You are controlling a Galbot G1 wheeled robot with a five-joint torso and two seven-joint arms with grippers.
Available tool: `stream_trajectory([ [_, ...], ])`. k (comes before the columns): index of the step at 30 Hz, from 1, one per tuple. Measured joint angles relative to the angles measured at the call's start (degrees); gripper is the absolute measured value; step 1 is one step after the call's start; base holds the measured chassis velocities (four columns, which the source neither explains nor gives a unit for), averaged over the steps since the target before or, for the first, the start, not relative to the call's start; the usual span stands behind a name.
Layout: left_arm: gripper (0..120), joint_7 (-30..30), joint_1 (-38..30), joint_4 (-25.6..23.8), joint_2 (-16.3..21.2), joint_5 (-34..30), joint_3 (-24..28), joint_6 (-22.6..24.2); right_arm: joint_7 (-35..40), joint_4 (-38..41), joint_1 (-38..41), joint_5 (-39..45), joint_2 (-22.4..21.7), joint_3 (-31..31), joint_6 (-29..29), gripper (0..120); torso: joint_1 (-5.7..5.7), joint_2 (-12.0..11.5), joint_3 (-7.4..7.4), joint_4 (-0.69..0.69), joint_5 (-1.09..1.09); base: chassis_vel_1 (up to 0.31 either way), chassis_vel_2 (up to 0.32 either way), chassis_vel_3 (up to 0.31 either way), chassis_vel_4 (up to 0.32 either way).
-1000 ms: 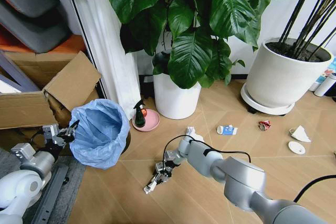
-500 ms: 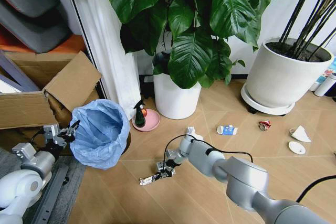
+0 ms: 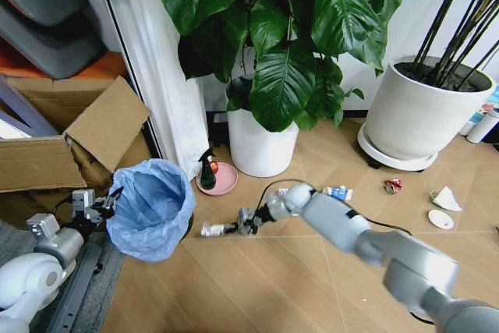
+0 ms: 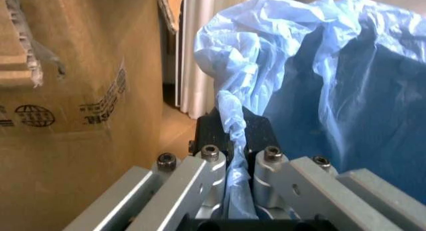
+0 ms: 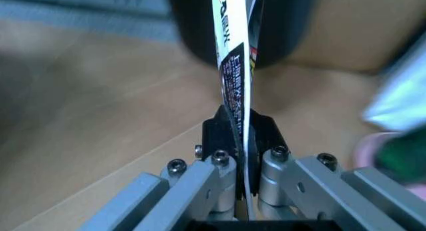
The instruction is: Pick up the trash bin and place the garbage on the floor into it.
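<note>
The trash bin [image 3: 152, 208], black with a crinkly light-blue bag, sits at the left on the floor [image 3: 257, 286]. My left gripper [image 3: 109, 202] is shut on its rim; in the left wrist view the fingers [image 4: 206, 176] pinch a twisted fold of the bag [image 4: 233, 121]. My right gripper [image 3: 238, 227] reaches left, just right of the bin, shut on a flat printed wrapper [image 3: 210, 229], seen edge-on in the right wrist view [image 5: 234, 66]. More garbage lies on the floor at the right: a blue-white carton [image 3: 337, 192], a crushed red can [image 3: 392, 185], a white paper wad [image 3: 446, 199] and a white lid [image 3: 440, 219].
A spray bottle [image 3: 207, 171] stands on a pink dish [image 3: 222, 181] behind the bin. White plant pots [image 3: 261, 146] [image 3: 417, 118] stand at the back. An open cardboard box [image 3: 70, 146] is at the left, with a white curtain [image 3: 160, 76] beside it.
My right arm has risen from the floor with the wrapper, ending beside the bin. The bin and left gripper have shifted slightly down in view.
</note>
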Motion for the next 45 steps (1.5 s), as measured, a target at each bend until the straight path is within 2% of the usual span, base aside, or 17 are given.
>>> stream_trajectory([
  [2,0,0.0,0.0,0.3,1.0,0.0,0.8,0.0,0.1,3.1,-2.2,1.3,-3.1,4.6,-0.2,0,0.0,0.0,0.0,-0.06,-0.09,0.0,0.0,0.0,0.0],
  [3,0,0.0,0.0,0.3,1.0,0.0,0.8,0.0,0.1,3.1,-2.2,1.3,-3.1,4.6,-0.2,0,0.0,0.0,0.0,-0.06,-0.09,0.0,0.0,0.0,0.0],
  [6,0,0.6,0.0,0.7,2.5,0.0,2.2,-0.2,0.5,7.5,-5.3,5.1,-6.2,10.2,-0.9,0,0.0,0.0,0.0,-0.08,-0.02,0.0,0.0,0.0,0.0],
  [9,0,1.0,-0.3,1.1,3.4,0.2,3.9,-0.4,1.2,10.6,-7.2,7.0,-6.2,13.6,-2.0,0,0.0,0.0,0.0,-0.08,-0.08,0.0,0.0,0.0,0.0],
  [11,0,1.3,-0.7,1.5,4.0,0.4,5.1,-0.6,1.8,12.2,-7.7,8.1,-4.1,15.6,-2.6,0,0.0,0.0,0.0,-0.04,-0.04,0.0,0.0,0.0,0.0],
  [13,0,1.4,-1.1,1.7,4.2,0.4,5.7,-0.6,2.1,12.6,-7.7,9.0,-3.1,15.8,-2.9,0,0.0,0.0,0.0,0.0,-0.01,0.0,0.0,0.0,0.0],
  [15,0,1.5,-2.1,2.4,4.7,0.4,7.5,-0.7,2.8,13.5,-7.1,11.0,-1.8,15.8,-3.5,0,0.0,0.0,0.01,0.01,-0.08,0.0,0.0,0.0,0.0],
  [20,0,2.3,-3.5,3.7,5.2,0.4,9.9,-1.0,3.3,14.4,-3.9,16.1,1.0,13.9,-4.2,0,0.0,0.0,0.0,-0.04,-0.08,0.0,0.0,0.0,0.0],
  [26,0,3.3,-5.3,5.0,5.5,0.1,11.9,-1.3,3.1,14.2,-1.7,19.0,3.8,12.5,-4.5,0,0.0,0.0,0.0,-0.02,-0.08,0.0,0.0,0.0,0.0],
  [30,0,3.7,-9.2,6.0,5.3,-0.4,15.0,-1.5,3.0,13.5,-1.2,22.5,6.9,10.1,-5.0,0,0.0,0.0,0.0,-0.03,-0.06,0.0,0.0,0.0,0.0],
  [34,0,3.9,-11.7,6.4,5.0,-1.1,16.7,-1.7,2.9,11.9,-1.7,22.7,9.6,8.5,-4.9,0,0.0,0.0,0.01,-0.05,-0.06,0.0,0.0,0.0,0.0],
  [45,0,3.9,-12.7,5.7,4.9,-3.4,17.5,-1.4,2.8,8.3,-2.6,19.8,14.1,5.9,-4.4,0,0.0,0.0,0.01,-0.02,-0.06,0.0,0.0,0.0,0.0],
])
